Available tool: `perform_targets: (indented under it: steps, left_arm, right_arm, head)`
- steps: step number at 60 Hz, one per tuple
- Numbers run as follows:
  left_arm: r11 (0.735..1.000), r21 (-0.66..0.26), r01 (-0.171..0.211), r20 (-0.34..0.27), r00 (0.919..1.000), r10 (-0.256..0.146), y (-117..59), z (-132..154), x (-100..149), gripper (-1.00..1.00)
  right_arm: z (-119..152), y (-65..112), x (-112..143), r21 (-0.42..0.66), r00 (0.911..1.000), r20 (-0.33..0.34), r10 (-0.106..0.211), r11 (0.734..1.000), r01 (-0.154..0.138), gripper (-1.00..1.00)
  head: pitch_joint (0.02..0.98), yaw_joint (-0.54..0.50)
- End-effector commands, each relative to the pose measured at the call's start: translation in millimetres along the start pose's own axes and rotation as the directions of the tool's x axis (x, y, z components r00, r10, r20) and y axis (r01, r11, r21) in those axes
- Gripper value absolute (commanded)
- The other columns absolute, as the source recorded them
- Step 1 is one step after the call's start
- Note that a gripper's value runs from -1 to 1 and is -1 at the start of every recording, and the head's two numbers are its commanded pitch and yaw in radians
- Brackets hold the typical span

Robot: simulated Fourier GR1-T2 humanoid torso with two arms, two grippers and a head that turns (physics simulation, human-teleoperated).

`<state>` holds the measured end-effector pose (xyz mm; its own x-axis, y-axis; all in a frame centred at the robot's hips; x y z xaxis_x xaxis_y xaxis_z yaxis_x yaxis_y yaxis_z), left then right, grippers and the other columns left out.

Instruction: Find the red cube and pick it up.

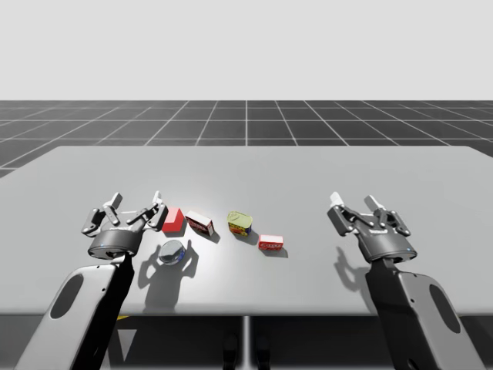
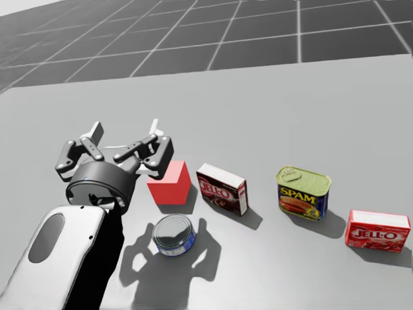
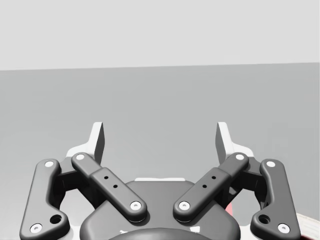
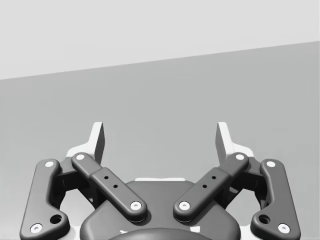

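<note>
The red cube [image 1: 173, 220] [image 2: 170, 183] rests on the grey table [image 1: 254, 173], leftmost in a row of small objects. My left gripper [image 1: 136, 202] [image 2: 125, 135] [image 3: 160, 136] hovers open just left of the cube, its right finger close to the cube's left face, nothing between its fingers. A sliver of red shows beside and under the left gripper's right finger in the left wrist view. My right gripper [image 1: 353, 201] [image 4: 160, 136] stands open over bare table at the right, far from the cube.
Right of the cube stand a dark red box [image 1: 200, 223] [image 2: 222, 188], a yellow-green tin [image 1: 239, 223] [image 2: 303, 192] and a small red box [image 1: 270, 243] [image 2: 378, 230]. A round can [image 1: 172, 251] [image 2: 173, 235] lies in front of the cube, beside my left forearm.
</note>
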<state>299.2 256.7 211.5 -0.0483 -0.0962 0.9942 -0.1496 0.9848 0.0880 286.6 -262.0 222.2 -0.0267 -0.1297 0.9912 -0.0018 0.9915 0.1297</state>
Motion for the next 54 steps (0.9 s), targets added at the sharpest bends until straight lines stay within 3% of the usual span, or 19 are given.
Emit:
perform_targets:
  steps: [1,17,24,29,39,48,54]
  left_arm:
    - [1.0,0.004,0.001,-0.005,1.0,-0.001,0.3,-0.5,-0.7,-1.0]
    - [0.999,-0.019,-0.029,-0.017,0.9994,0.029,-2.0,-0.2,1.1,-1.0]
    - [0.993,-0.063,-0.095,-0.067,0.9936,0.091,-6.8,9.2,13.2,-1.0]
    - [0.997,-0.046,-0.065,-0.091,0.994,0.06,-6.3,23.4,27.2,-1.0]
    - [0.996,-0.07,-0.061,-0.171,0.9841,0.048,-0.2,45.6,33.8,-1.0]
    - [0.995,-0.095,-0.026,-0.223,0.9749,0.005,4.1,65.8,24.2,-1.0]
    - [0.994,-0.109,-0.017,-0.266,0.9639,-0.013,5.1,76.6,10.4,-1.0]
  right_arm:
    - [0.2,4.0,-3.1,0.007,0.9999,-0.008,0.011,1.0,-0.011,-1.0]
    - [-0.6,4.8,-5.0,0.006,0.9997,-0.01,0.023,1.0,-0.023,-1.0]
    - [-0.4,3.6,-4.7,0.0,0.9997,-0.01,0.022,1.0,-0.022,-1.0]
    - [0.2,3.0,-4.6,-0.006,0.9997,-0.012,0.02,1.0,-0.02,-1.0]
    - [0.3,2.0,-4.2,-0.01,0.9998,-0.011,0.018,1.0,-0.018,-1.0]
    - [-0.3,1.1,-4.1,-0.014,0.9998,-0.011,0.017,1.0,-0.017,-1.0]
    - [-0.3,0.2,-3.7,-0.017,0.9999,-0.008,0.015,1.0,-0.015,-1.0]
  head:
    - [0.749,0.36]
    - [0.778,0.42]
    - [0.781,0.43]
    - [0.776,0.42]
    - [0.78,0.43]
    - [0.774,0.43]
    - [0.772,0.42]
